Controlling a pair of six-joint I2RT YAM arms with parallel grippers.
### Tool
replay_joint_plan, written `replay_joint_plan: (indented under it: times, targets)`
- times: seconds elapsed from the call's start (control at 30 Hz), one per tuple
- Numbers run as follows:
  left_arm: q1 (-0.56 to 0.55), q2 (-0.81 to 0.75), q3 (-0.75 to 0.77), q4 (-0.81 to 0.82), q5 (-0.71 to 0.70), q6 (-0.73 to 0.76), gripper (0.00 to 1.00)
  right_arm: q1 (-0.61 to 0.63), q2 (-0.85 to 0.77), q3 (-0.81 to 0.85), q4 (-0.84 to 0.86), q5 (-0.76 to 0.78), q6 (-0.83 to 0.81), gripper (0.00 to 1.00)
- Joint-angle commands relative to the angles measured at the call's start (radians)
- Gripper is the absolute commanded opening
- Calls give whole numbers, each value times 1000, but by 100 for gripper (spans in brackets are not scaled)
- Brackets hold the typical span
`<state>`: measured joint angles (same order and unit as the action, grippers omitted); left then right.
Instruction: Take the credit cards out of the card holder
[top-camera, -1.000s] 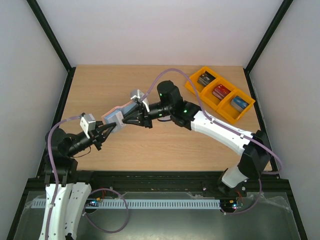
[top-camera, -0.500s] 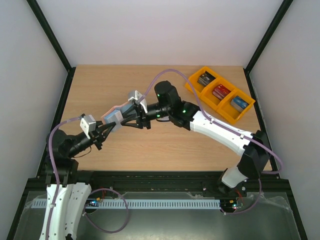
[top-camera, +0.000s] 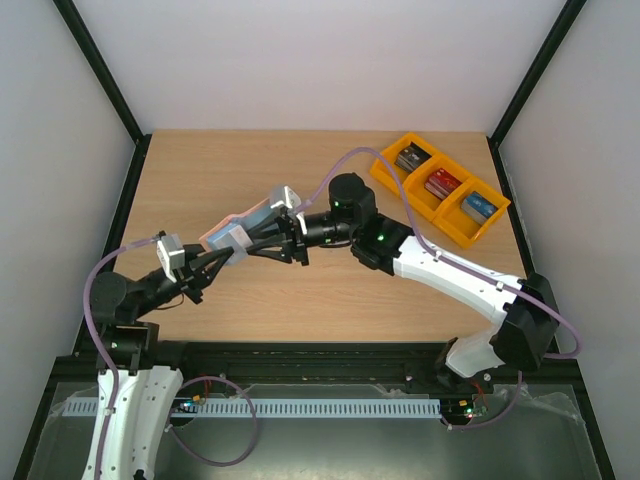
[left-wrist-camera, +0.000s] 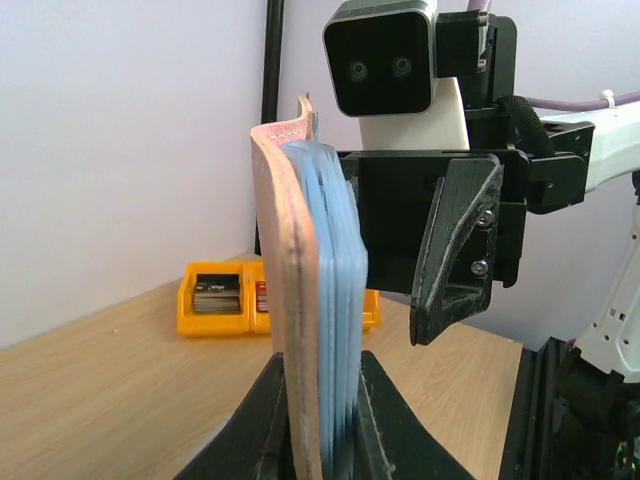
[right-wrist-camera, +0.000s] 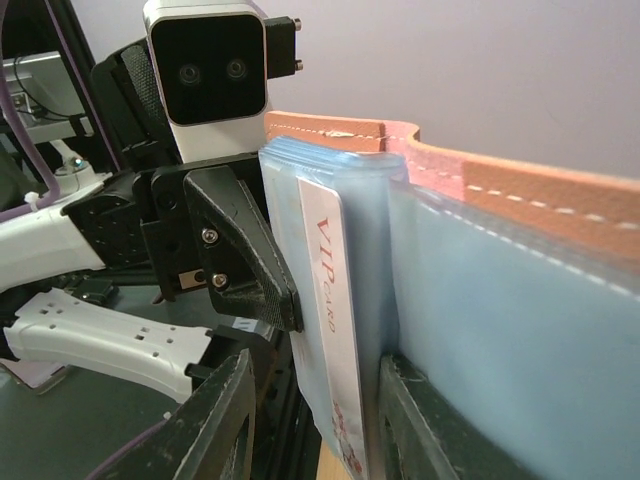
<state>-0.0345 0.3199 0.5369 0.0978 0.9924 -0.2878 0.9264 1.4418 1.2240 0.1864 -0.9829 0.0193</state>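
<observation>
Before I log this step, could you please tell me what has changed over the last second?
The right arm swung its elbow rightward and nearer; the right tool opened wider, now straddling a card in the card holder. The left arm drew back slightly. Unchanged: the left tool clamped on the raised holder, and the orange bins.

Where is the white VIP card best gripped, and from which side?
Pinch the VIP card by its flat faces at the bare edge standing out of the light blue pocket; come from its open side, opposite the left gripper.
</observation>
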Motion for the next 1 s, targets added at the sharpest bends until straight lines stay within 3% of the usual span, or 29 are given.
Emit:
replay_joint_plan:
  times: [0.0,0.13,0.27,0.37,0.4,0.63,0.97]
  targets:
    - [-19,3,-17,-83,104,47,2,75,-36,1,218,-123,9,34]
    - [-20,-12,-12,-130,87,124,2,83,-32,-16,263,-107,25,31]
    - [-21,-15,-15,-110,4,106,2,116,4,23,156,-4,-40,22]
    - [-21,-17,-24,-74,-5,76,2,120,31,53,124,4,-27,4]
    - [-21,-16,-27,-69,-7,69,2,120,33,56,120,13,-26,2]
    - [-24,-20,-38,-53,16,-1,4,113,6,59,13,12,-115,2]
    - [-23,-23,-55,-2,69,-92,10,33,-55,1,51,11,-64,2]
